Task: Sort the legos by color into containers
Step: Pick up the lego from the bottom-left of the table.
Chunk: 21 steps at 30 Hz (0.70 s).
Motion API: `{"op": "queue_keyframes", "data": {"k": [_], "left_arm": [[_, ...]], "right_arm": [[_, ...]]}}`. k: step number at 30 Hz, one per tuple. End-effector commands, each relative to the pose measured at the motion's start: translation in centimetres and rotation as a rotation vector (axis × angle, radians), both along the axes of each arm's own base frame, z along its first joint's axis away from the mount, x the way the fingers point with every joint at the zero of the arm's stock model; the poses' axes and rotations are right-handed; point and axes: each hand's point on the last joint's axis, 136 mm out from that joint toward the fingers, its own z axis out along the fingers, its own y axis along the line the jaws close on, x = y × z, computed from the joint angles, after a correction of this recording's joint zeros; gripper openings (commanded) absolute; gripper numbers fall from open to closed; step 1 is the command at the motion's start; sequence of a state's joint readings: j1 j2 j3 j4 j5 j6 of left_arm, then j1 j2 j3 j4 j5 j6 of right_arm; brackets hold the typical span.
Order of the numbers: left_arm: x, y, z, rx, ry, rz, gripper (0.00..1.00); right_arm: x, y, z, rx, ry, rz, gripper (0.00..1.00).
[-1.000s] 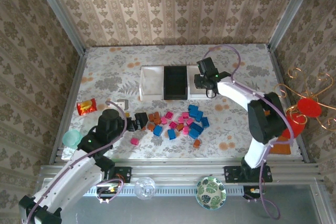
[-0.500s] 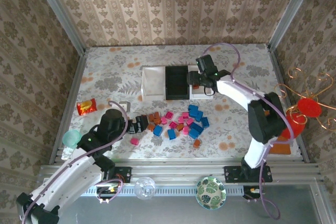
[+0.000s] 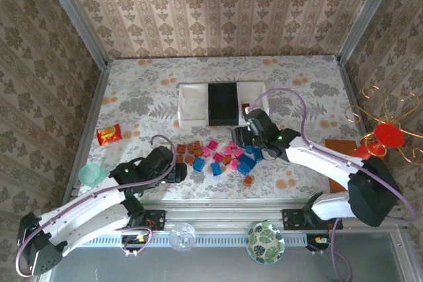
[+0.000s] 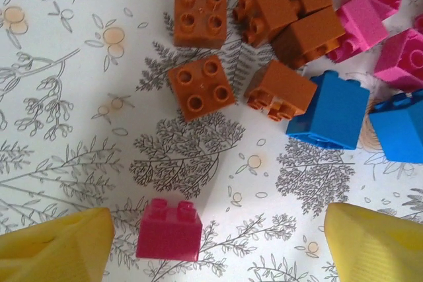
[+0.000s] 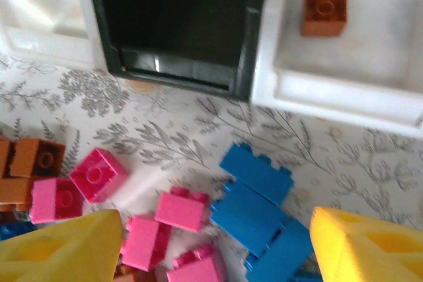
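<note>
Seemingly early in the sort: a single orange-brown brick (image 5: 324,11) inside the white tray (image 5: 330,94) right of the black tray (image 5: 172,74), the other legos (image 3: 221,153) loose on the bench (image 3: 132,90) just in front of it. Wide open and empty, right hand (image 5: 211,249) above blue bricks (image 5: 258,206). Likewise spread and empty, left hand (image 4: 215,249), a lone magenta brick (image 4: 168,229) between its fingers (image 4: 53,249). Next, probably: lower, close squarely on it, carry to a free tray.

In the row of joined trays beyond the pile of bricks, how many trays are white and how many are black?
White trays: 2
Black tray: 1
Total: 3
</note>
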<state>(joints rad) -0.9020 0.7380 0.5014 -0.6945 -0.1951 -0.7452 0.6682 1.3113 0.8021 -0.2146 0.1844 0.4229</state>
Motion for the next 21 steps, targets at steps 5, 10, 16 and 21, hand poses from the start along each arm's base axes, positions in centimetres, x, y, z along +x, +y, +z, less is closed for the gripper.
{"op": "queue_keyframes", "data": {"k": [5, 10, 16, 21], "left_arm": [[-0.5, 1.2, -2.9, 0.075, 0.051, 0.059, 0.78], [-0.5, 1.4, -4.2, 0.141, 0.092, 0.053, 0.73], [-0.5, 0.9, -6.3, 0.140, 0.137, 0.043, 0.64], [-0.3, 0.8, -6.8, 0.165, 0.145, 0.039, 0.56]], "right_arm": [[-0.8, -1.7, 2.2, 0.039, -0.070, -0.064, 0.77], [-1.1, -2.5, 2.8, 0.024, -0.086, -0.075, 0.77], [-1.3, -3.1, 3.8, 0.028, -0.118, -0.092, 0.77], [-1.3, -3.6, 4.3, 0.021, -0.133, -0.104, 0.77]]}}
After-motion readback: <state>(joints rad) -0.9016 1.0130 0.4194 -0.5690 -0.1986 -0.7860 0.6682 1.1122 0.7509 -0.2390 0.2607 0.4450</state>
